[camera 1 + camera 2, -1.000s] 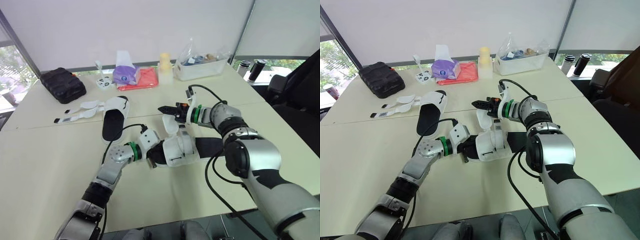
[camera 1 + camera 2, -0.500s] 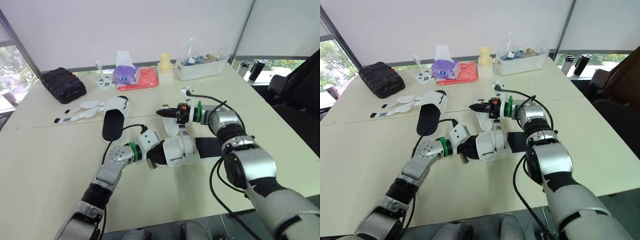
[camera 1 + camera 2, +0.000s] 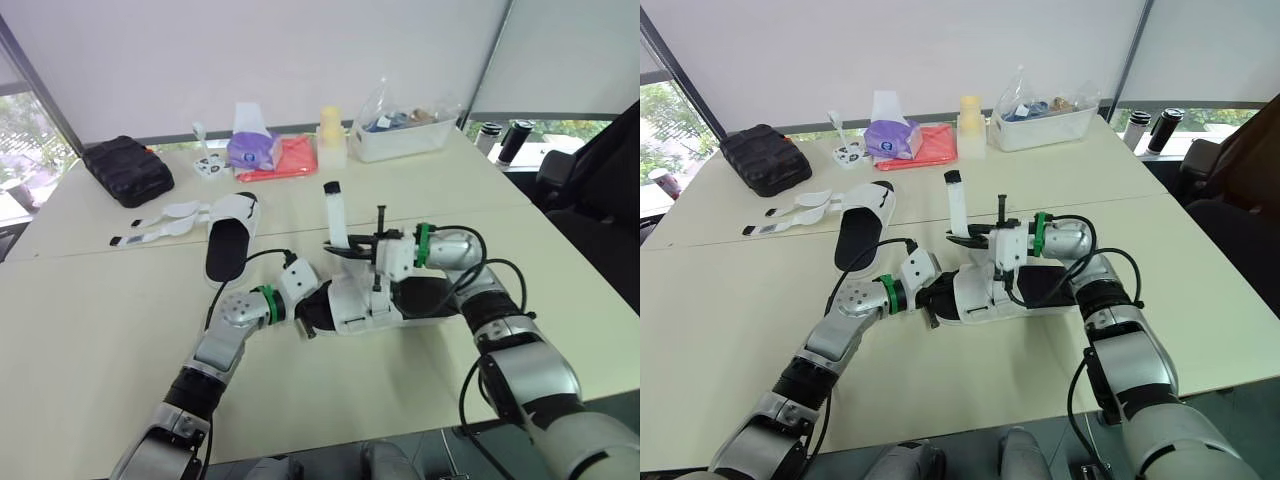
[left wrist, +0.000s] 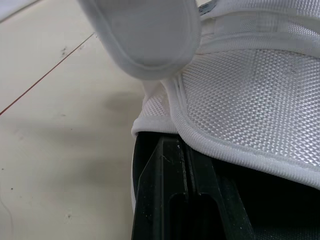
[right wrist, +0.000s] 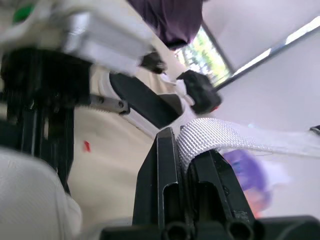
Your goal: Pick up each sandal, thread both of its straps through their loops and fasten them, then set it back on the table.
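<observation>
1. Left eye view shows me the white sandal with a black inside (image 3: 365, 300). It lies on the pale table (image 3: 100, 340), in the middle, between my two arms.
2. My left gripper (image 3: 308, 313) is at the toe end of this sandal. In the left wrist view its black fingers (image 4: 165, 195) are pressed together. They are tucked under the sandal's white woven top and hold the sandal there.
3. My right gripper (image 3: 340, 247) sits just over the far side of the same sandal. Its fingers are squeezed tight on a white woven strap with a black tip (image 3: 335, 215).
4. That strap stands almost straight up from the gripper, with the black tip at the top.
5. I see a second white sandal (image 3: 232, 240) on the table, farther back on my left and well apart from the first one. Its two straps (image 3: 165, 218) lie flat and undone on the table beside it.
6. Along the far side of the table I see a black padded pouch (image 3: 125, 168), a purple tissue pack (image 3: 250, 148), a red cloth (image 3: 285, 160), a pale yellow bottle (image 3: 331, 135) and a clear plastic box (image 3: 405, 138).
</observation>
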Controlling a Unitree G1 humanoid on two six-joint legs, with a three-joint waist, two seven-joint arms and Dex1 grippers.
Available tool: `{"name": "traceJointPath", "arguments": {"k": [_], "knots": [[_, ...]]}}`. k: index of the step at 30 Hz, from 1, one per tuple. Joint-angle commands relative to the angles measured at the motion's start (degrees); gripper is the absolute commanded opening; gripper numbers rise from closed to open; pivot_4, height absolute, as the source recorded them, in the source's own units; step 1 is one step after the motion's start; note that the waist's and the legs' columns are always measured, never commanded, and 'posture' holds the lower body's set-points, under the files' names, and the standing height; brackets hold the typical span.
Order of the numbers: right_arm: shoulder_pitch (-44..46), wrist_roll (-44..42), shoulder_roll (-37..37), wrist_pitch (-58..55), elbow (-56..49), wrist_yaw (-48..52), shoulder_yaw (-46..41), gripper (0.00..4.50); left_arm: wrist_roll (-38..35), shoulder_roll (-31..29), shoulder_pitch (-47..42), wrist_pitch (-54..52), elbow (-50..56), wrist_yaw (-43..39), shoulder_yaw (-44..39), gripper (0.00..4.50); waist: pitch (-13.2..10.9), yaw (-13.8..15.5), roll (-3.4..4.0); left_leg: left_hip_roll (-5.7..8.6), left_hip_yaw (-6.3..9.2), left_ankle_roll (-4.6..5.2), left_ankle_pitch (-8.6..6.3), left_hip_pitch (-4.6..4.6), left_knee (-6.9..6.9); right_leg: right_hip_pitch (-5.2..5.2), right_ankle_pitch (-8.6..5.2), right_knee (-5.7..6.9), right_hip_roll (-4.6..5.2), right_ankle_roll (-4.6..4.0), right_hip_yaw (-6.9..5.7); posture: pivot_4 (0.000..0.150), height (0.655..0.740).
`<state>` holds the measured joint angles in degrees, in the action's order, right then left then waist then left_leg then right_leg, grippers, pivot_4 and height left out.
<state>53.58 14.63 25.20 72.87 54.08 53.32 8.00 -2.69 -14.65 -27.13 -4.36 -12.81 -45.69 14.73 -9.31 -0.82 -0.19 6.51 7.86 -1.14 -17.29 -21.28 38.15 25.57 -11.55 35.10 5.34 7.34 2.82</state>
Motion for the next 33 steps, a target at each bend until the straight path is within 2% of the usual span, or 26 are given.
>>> {"name": "traceJointPath", "arguments": {"k": [1, 7, 13, 16, 21, 23, 33], "knots": [[3.9, 9.0, 2.0, 11.4, -0.6, -9.7, -2.2, 0.05, 0.2, 0.1, -0.1, -0.3, -0.7, -1.1, 1.2, 0.0, 0.0, -0.2, 0.0, 0.0, -0.01, 0.0, 0.0, 0.0, -0.01, 0.01, 0.0, 0.0, -0.01, 0.0, 0.01, 0.15, 0.74], [4.4, 28.7, 5.2, 14.5, -2.3, -27.1, -3.1, 0.05, 0.2, 0.6, -0.8, -0.3, -1.3, -1.4, 1.4, 0.0, 0.0, -0.1, 0.0, -0.05, -0.02, -0.03, 0.02, 0.04, -0.01, 0.01, 0.0, 0.03, -0.1, -0.01, 0.05, 0.15, 0.74], [6.2, 47.7, 9.1, 7.2, -5.1, -53.6, 4.0, 0.05, 0.2, 0.7, -0.5, -0.5, -0.9, -1.7, 1.6, 0.0, 0.0, 0.0, 0.0, -0.02, -0.05, -0.05, 0.03, 0.04, -0.01, 0.02, -0.01, 0.05, -0.11, -0.02, 0.09, 0.15, 0.74], [8.3, 52.4, 10.7, 4.3, -3.5, -63.0, 9.2, 0.98, 0.2, 0.6, -0.4, -0.7, -0.7, -1.8, 1.5, 0.0, 0.0, 0.0, 0.0, -0.02, -0.09, -0.06, 0.04, 0.03, -0.01, 0.05, -0.01, 0.09, -0.11, -0.02, 0.14, 0.15, 0.74], [10.3, 56.6, 12.8, 0.7, -2.7, -77.4, 15.9, 3.53, 0.3, 0.6, -0.3, -0.9, -0.2, -2.0, 1.4, 0.0, 0.0, 0.0, 0.0, -0.03, -0.12, -0.07, 0.04, 0.04, -0.03, 0.05, -0.02, 0.08, -0.11, -0.04, 0.17, 0.15, 0.74], [10.6, 54.8, 13.9, 1.5, -1.3, -78.1, 17.1, 4.48, 0.2, 0.7, -0.3, -1.1, 0.0, -2.0, 1.5, 0.0, 0.0, 0.0, 0.0, -0.03, -0.13, -0.07, 0.04, 0.04, -0.03, 0.05, -0.02, 0.08, -0.11, -0.04, 0.18, 0.15, 0.74], [6.6, 51.8, 22.4, 0.6, -4.1, -78.1, 20.1, 4.48, 0.2, 1.0, -0.7, -0.7, -0.8, -2.7, 1.9, 0.0, 0.0, -0.1, -0.01, -0.04, -0.15, -0.06, 0.04, 0.09, -0.05, -0.03, -0.02, 0.03, -0.13, -0.04, 0.18, 0.15, 0.74]]}}
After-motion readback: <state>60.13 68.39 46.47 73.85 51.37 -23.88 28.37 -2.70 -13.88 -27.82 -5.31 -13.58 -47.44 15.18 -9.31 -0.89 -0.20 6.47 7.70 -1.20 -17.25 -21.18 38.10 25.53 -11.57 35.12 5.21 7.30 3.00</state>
